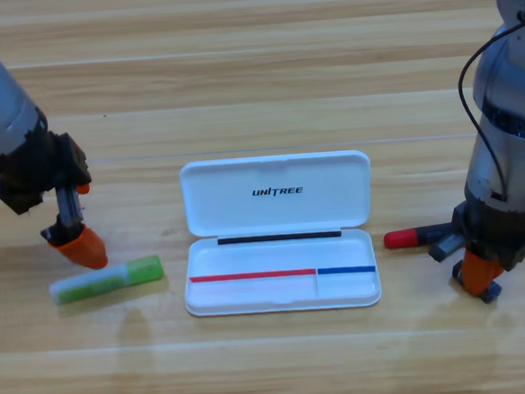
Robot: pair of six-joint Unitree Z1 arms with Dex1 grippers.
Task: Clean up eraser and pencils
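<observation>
On the left, the left gripper (pixel 77 246) hangs low over the wooden table (pixel 253 62), its orange jaws wide open and holding nothing. Just below and to its right lies the green pencil (pixel 108 279), its long axis running nearly left to right, right end slightly raised in the picture. This arm is plainly the nearer one to it.

In the middle an open white case (pixel 277 205) sits with its lid laid back.

To its right lies the red pencil (pixel 411 237), also roughly left to right, its black end hidden behind the right gripper (pixel 478 277). That gripper's jaws are closed.

The eraser is at the right gripper's orange fingertips.
</observation>
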